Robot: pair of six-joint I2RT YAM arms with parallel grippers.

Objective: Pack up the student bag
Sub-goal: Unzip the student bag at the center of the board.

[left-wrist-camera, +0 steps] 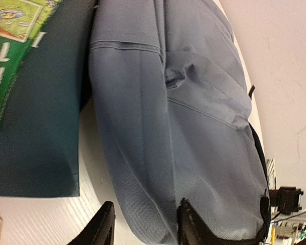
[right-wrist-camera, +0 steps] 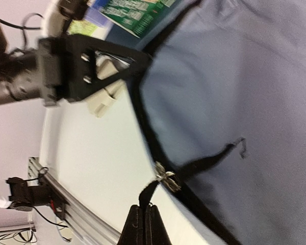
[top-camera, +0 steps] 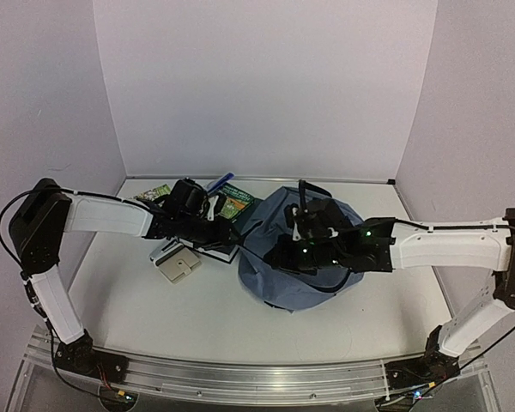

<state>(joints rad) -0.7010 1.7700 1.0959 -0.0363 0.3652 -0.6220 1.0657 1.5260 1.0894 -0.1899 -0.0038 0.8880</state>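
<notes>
At the near table (top-camera: 180,318) edge, a metal rail (top-camera: 240,378) carries both arm bases, and the arms reach inward toward the middle. The bag (top-camera: 279,279) lies slumped on the table, right of centre, its grey-blue fabric creased and a black zip running along its edge. The right gripper (right-wrist-camera: 144,222) is over the bag's near-left part; its jaws are pressed together, pinching the black pull (right-wrist-camera: 149,191) that leads from the metal slider (right-wrist-camera: 166,177). To the left, a beige case (top-camera: 178,267) lies flat on the table, just beside the bag but apart from it. The left gripper (left-wrist-camera: 147,204) sits low at the bag's left side with its jaws spread; one finger (left-wrist-camera: 191,224) is against the fabric, the other is over bare table, and nothing is clamped between them. Beyond it, a green-covered book (top-camera: 237,200) lies flat, its corner touching or tucked under the bag's far-left edge; which of the two cannot be told. Farther left are another green-covered book (top-camera: 154,192) and a blue pen (top-camera: 220,182), near the back wall.
</notes>
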